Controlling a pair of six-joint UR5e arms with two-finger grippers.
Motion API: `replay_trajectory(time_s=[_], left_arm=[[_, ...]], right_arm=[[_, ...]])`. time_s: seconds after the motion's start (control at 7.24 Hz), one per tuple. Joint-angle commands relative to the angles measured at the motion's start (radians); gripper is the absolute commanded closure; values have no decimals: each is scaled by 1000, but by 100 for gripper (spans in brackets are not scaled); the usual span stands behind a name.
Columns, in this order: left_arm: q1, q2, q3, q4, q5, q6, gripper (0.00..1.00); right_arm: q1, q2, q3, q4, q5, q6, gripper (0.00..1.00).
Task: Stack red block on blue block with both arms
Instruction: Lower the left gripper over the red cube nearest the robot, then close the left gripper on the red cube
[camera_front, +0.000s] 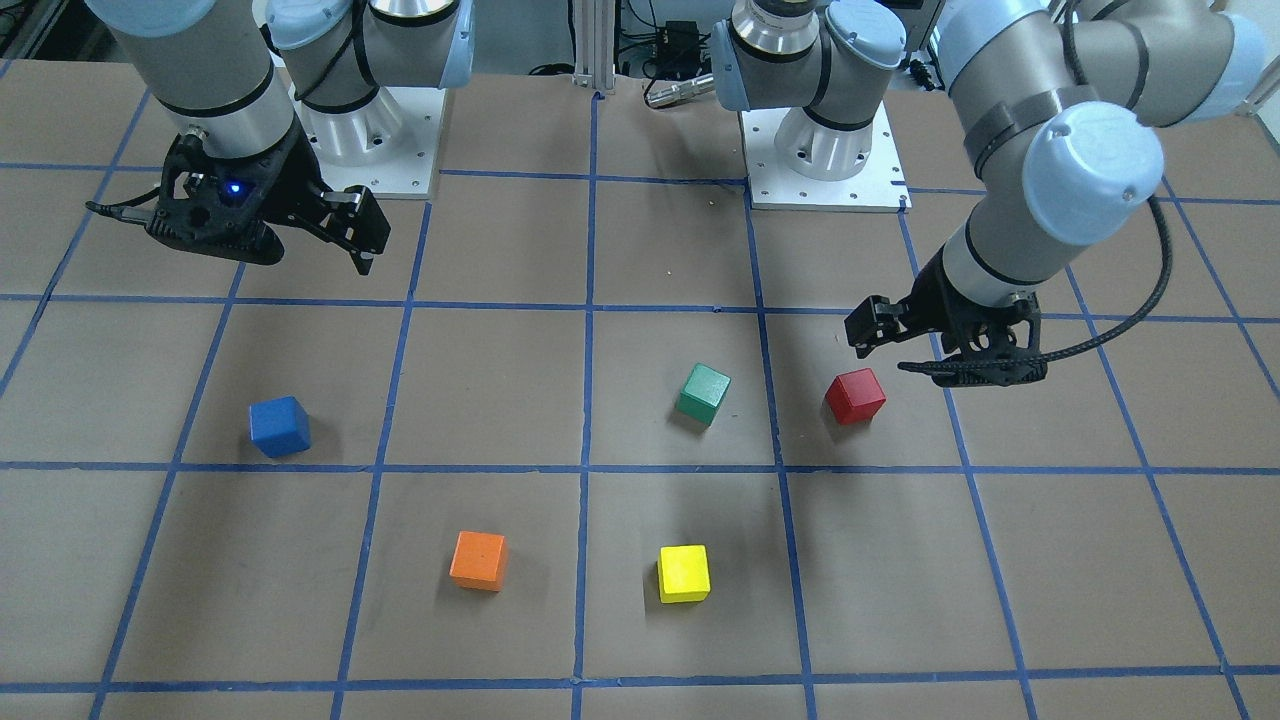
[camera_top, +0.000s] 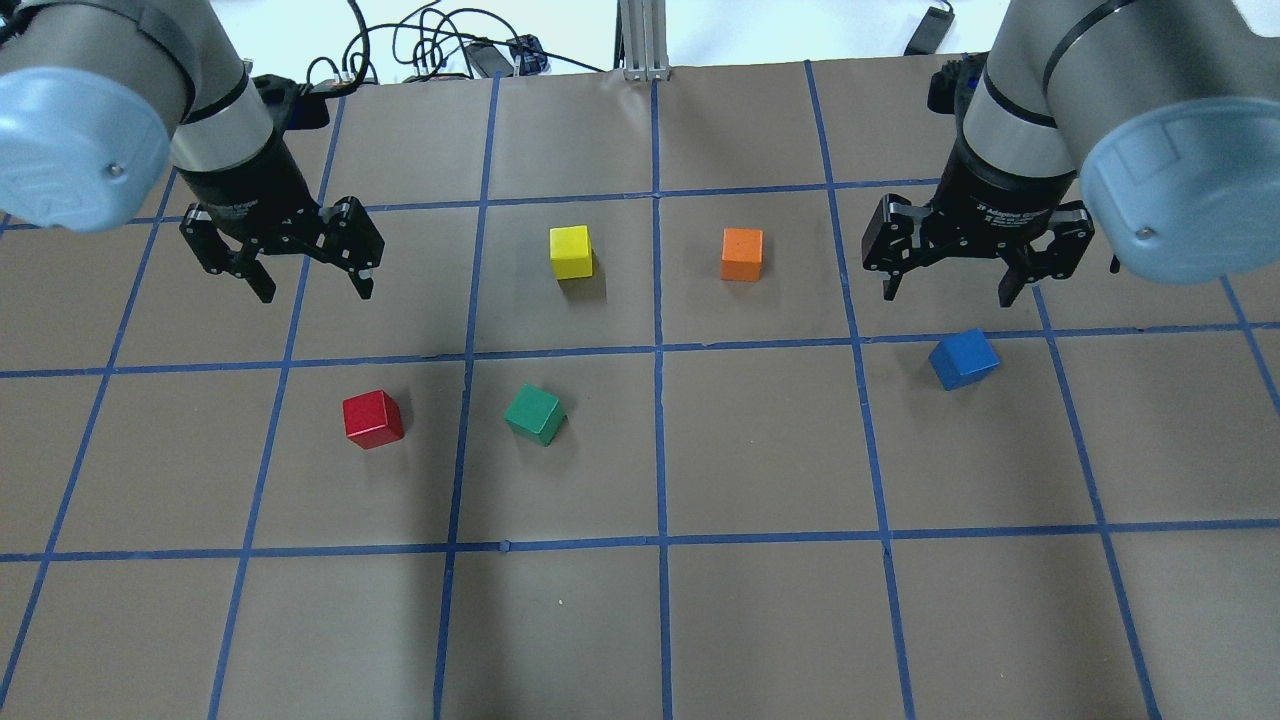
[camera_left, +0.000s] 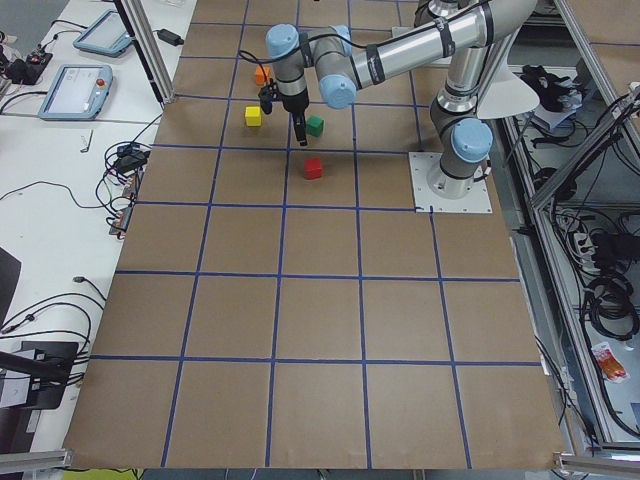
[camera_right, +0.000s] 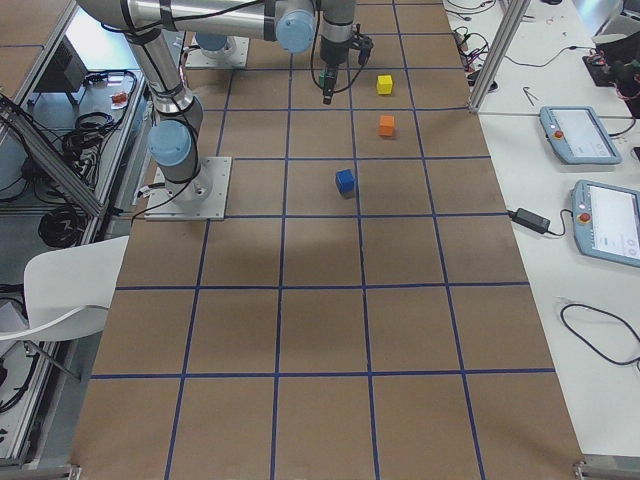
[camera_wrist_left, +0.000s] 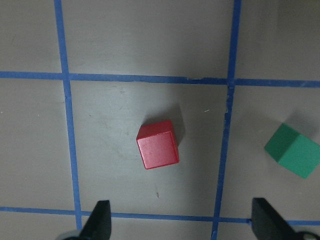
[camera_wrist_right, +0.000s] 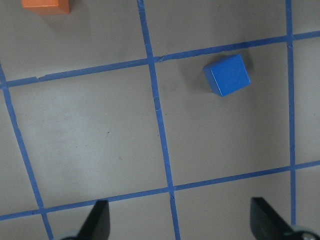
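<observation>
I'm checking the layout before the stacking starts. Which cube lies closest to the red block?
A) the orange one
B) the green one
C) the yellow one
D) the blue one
B: the green cube sits in the grid square next to the red block, nearer to it than any other cube on the table.
</observation>
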Motion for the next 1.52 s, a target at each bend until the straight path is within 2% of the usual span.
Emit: replay_trajectory(time_s=[0.0, 0.14, 0.28, 0.55, 0.69, 0.83, 0.97, 1.11, 1.24, 1.38], left_arm=[[19, -2, -190, 232, -2, -16, 0], [20, -17, -204, 232, -3, -14, 0], [21, -48, -213, 266, -52, -17, 0], [24, -105, -230, 352, -60, 1, 2], [26, -120, -220, 357, -54, 10, 27], [29, -126, -207, 358, -51, 47, 69], [33, -126, -209, 357, -49, 67, 98], [30, -114, -200, 357, -54, 94, 100], [3, -112, -148, 322, -75, 95, 100], [-47, -132, -69, 250, -145, 92, 100]], right_arm=[[1, -7, 9, 0, 0, 2, 0], [1, -8, 9, -2, 0, 2, 0], [1, -8, 9, -2, 0, 2, 0], [-1, -8, 19, 0, 0, 3, 0], [-1, -8, 19, 0, 0, 6, 0], [-1, -8, 19, -6, 0, 6, 0], [-1, -8, 19, -6, 0, 6, 0], [-1, -8, 19, -6, 0, 6, 0], [-1, -8, 19, -5, 0, 6, 0], [-1, -8, 19, -5, -3, 6, 0]])
